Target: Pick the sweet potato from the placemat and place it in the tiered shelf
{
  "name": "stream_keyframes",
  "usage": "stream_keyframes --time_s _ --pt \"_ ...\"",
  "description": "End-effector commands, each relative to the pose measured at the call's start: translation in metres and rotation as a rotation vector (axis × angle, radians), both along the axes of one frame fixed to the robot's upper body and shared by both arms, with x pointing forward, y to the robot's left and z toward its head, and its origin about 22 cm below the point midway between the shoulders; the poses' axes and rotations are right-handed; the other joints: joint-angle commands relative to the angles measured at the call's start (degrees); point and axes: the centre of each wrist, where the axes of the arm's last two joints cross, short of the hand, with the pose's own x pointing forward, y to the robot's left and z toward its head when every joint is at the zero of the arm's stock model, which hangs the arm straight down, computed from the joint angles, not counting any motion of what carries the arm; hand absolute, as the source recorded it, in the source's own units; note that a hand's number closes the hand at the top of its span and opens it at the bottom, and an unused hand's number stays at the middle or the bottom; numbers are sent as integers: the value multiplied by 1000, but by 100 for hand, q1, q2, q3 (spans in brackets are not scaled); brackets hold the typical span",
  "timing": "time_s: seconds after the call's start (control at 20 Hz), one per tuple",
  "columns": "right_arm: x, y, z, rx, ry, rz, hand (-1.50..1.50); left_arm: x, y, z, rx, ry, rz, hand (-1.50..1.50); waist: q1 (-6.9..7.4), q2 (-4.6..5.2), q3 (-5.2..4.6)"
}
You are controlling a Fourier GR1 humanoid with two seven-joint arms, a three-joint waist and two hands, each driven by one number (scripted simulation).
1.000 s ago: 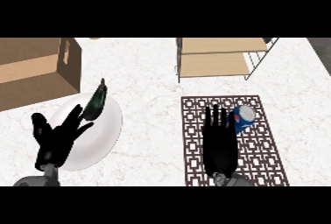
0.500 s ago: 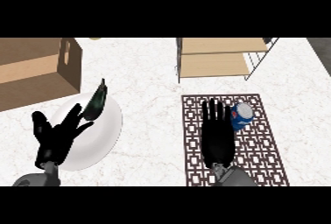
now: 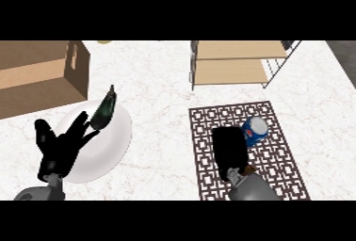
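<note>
The counter (image 3: 160, 94) is white with faint marbling. At right lies a dark brown lattice-patterned placemat (image 3: 208, 141) with a blue-and-white can (image 3: 254, 132). The plate (image 3: 115, 146) at left is white. The far shelf (image 3: 230, 70) is tan and the far-left box (image 3: 35, 80) brown.

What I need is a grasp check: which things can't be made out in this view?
All in the head view:
The sweet potato hardly shows; it is mostly hidden by the right robot hand, which covers part of the placemat.
The tiered shelf is cut off by the view's upper edge.
The cardboard box is cut off by the left edge.
The dark object at the plate rim can be made out as a long, dark-green vegetable.
</note>
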Motion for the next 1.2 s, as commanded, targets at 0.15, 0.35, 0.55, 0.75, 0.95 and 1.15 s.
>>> stream_keyframes --time_s 0.15,0.35,0.55,0.75,0.95,1.15 --pt "-14 8 -35 100 70 76 150 4 -5 7 10 17 2 0 -11 128 47" --pt "16 9 11 450 179 78 150 11 -5 7 11 4 -23 0 126 195 60" --pt "36 19 43 582 194 137 150 -8 1 -7 6 12 -21 0 101 135 47" --pt "24 31 80 724 31 158 150 2 -7 3 9 16 -15 0 7 112 46" --pt "0 32 147 787 -178 188 150 -1 4 2 10 20 14 0 -81 73 42" --pt "-6 32 207 795 -319 140 150 -3 15 -1 16 27 3 0 -61 88 39"
